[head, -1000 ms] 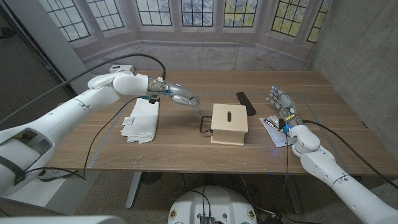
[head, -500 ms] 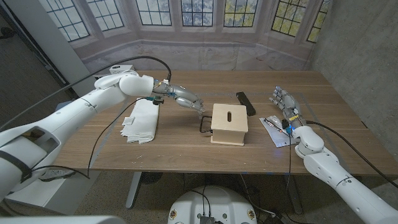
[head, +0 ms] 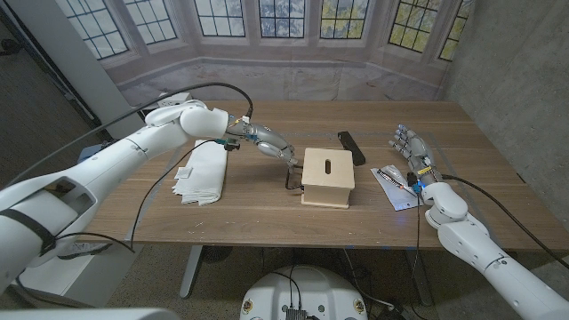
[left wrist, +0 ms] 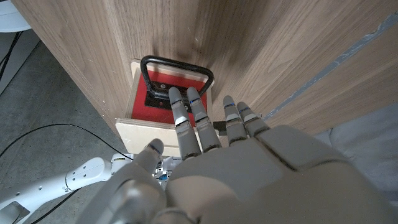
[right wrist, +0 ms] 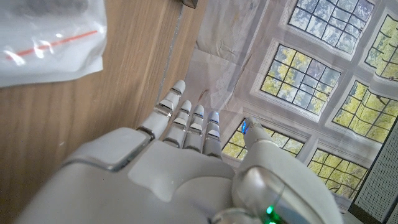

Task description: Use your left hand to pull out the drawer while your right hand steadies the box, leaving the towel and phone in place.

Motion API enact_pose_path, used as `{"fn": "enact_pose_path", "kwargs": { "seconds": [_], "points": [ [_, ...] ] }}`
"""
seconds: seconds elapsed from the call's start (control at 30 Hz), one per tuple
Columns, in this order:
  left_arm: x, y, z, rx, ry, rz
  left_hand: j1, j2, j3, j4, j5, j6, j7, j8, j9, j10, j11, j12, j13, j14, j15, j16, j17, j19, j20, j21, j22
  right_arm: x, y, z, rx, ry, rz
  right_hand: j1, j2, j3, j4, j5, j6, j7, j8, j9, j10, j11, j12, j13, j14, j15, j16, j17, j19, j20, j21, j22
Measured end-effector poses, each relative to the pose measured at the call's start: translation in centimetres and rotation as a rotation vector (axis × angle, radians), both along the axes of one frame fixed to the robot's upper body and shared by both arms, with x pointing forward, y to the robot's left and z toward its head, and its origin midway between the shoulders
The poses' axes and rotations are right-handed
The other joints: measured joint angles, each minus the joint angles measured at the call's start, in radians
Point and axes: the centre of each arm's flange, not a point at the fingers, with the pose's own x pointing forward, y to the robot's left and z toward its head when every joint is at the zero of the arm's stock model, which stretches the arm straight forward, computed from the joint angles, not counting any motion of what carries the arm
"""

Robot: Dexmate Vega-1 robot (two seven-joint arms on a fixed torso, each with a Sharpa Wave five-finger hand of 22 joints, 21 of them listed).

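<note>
Head view: near the tabletop's front edge, the pale wooden box with a slotted top (head: 328, 175) sits at centre, its black wire drawer handle (head: 292, 179) facing the folded white towel (head: 204, 171) toward the left edge. Over the past second the left hand (head: 269, 143) has edged a little closer and lower between the towel and the box; its released fingertips (left wrist: 176, 98) now reach the handle without yet hooking it. Toward the right edge, the right hand (head: 411, 149) stays well apart from the box, fingers spread, empty, beside a clear plastic bag (head: 396, 186). Behind the box lies the black phone (head: 350, 147), untouched.
</note>
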Motion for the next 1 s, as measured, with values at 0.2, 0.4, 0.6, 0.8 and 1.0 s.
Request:
{"fn": "enact_pose_path", "kwargs": {
  "seconds": [0.2, 0.4, 0.6, 0.8, 1.0],
  "points": [
    [0.5, -0.5, -0.2, 0.022, 0.009, 0.008, 0.000, 0.000, 0.000, 0.000, 0.000, 0.000, 0.000, -0.001, 0.000, -0.005, -0.005, 0.000, 0.000, 0.000, 0.000, 0.000, 0.000, -0.005, -0.005, 0.000, 0.000, -0.2, -0.3, -0.1, -0.001, 0.001, -0.005, 0.000, 0.000, 0.000, 0.000, 0.000, 0.000, 0.000, 0.000, 0.000, 0.000, 0.000, 0.000, 0.000, 0.000, 0.000, 0.000, 0.000, 0.007, 0.007, 0.000, 0.000],
    [0.9, -0.9, -0.5, 0.040, 0.018, 0.015, -0.004, -0.004, 0.004, 0.004, 0.000, 0.000, 0.000, -0.005, 0.000, -0.003, -0.003, -0.004, 0.000, 0.000, 0.000, 0.000, 0.000, -0.005, -0.005, 0.000, 0.000, -0.3, -0.4, 0.0, -0.004, -0.001, -0.004, 0.000, 0.000, 0.000, 0.000, 0.000, 0.000, 0.000, 0.000, 0.000, 0.000, 0.000, 0.000, 0.000, 0.000, 0.000, 0.000, 0.000, 0.007, 0.007, 0.000, 0.000],
    [1.3, -1.1, -0.6, 0.056, 0.025, 0.024, -0.009, 0.001, 0.001, 0.007, 0.000, 0.000, 0.000, -0.005, 0.000, 0.002, 0.002, -0.004, 0.000, 0.000, 0.000, 0.000, 0.000, -0.005, -0.005, 0.000, 0.000, -0.2, -0.4, 0.2, -0.006, -0.004, -0.002, 0.000, 0.000, 0.000, 0.000, 0.000, 0.000, 0.000, 0.000, 0.000, 0.000, 0.000, 0.000, 0.000, 0.000, 0.000, 0.000, 0.000, 0.007, 0.007, 0.000, 0.000],
    [1.7, -1.2, -0.9, 0.074, 0.032, 0.034, -0.009, 0.001, 0.001, 0.007, 0.000, 0.000, 0.000, -0.005, 0.000, 0.002, 0.002, -0.004, 0.000, 0.001, 0.000, 0.000, 0.000, -0.009, -0.009, 0.000, 0.000, -0.1, -0.5, 0.3, -0.006, -0.004, -0.003, 0.000, 0.000, 0.000, 0.000, 0.004, 0.000, 0.000, 0.000, 0.000, 0.000, 0.000, 0.000, 0.000, 0.000, 0.000, 0.000, 0.000, 0.007, 0.007, 0.000, 0.000],
    [2.1, -1.5, -1.1, 0.081, 0.040, 0.038, -0.009, 0.001, 0.000, 0.008, 0.000, 0.000, 0.000, -0.005, 0.000, 0.002, 0.002, -0.004, 0.000, 0.004, -0.004, 0.000, 0.000, -0.009, -0.009, 0.000, 0.000, -0.1, -0.5, 0.3, -0.005, -0.002, -0.004, 0.000, 0.000, 0.000, 0.000, 0.004, 0.000, 0.000, 0.000, 0.000, 0.000, 0.000, 0.000, 0.000, 0.000, 0.000, 0.000, 0.000, 0.007, 0.007, 0.000, 0.000]
  ]
}}
